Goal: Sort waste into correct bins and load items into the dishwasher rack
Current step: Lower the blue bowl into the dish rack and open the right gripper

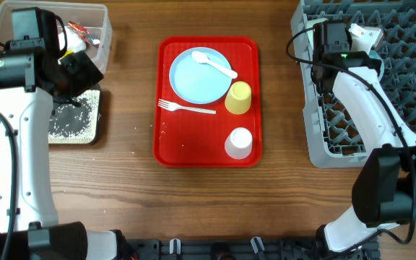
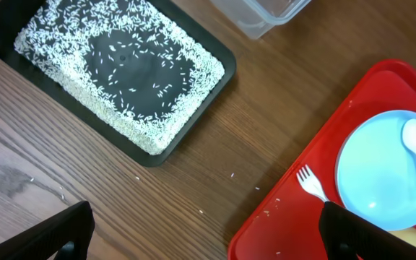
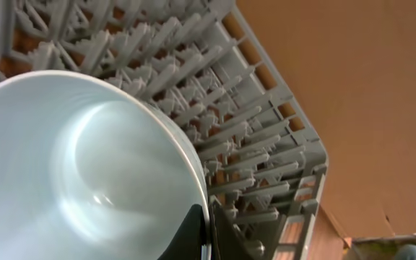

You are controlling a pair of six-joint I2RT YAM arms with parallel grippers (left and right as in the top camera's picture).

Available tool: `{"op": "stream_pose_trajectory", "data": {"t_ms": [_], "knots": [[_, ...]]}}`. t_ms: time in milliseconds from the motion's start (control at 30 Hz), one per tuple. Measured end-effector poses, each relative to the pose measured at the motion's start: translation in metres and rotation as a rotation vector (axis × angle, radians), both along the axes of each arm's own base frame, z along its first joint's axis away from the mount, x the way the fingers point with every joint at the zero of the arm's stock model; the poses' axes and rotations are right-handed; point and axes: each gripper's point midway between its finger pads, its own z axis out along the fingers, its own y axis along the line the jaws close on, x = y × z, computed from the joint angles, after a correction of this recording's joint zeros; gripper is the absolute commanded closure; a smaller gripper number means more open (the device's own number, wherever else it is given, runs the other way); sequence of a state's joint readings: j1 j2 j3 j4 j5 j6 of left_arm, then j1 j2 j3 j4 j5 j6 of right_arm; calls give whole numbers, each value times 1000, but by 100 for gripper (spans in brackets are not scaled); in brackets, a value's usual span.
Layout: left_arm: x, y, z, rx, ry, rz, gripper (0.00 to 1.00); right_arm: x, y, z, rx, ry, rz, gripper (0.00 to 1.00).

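Bright, even light; soft, faint shadows on the table [image 1: 128,202]. Right wrist view: the bowl [image 3: 85,180] at eight o'clock shows glare, slightly blurred.

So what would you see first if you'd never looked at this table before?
The bright red tray in the middle of the table jumps out, carrying a light-blue plate, a yellow cup and a white cup. On the left, a black tray is sprinkled with white rice grains. On the right, the right tool pinches the rim of a pale blue bowl over the grey rack.
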State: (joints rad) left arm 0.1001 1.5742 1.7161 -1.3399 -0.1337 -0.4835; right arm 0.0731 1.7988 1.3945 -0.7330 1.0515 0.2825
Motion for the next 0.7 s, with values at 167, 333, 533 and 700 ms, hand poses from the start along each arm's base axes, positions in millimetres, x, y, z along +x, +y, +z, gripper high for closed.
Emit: {"op": "stream_pose_trajectory", "data": {"t_ms": [167, 333, 533, 700], "knots": [[3, 0, -7, -2, 22, 0, 0, 2, -1, 2, -14, 3, 8, 96], [3, 0, -7, -2, 22, 0, 0, 2, -1, 4, -24, 11, 12, 96], [3, 0, -7, -2, 21, 0, 0, 3, -1, 2, -41, 36, 19, 96], [5, 0, -7, -1, 15, 0, 0, -3, 9, -11, -73, 83, 41, 96]]}}
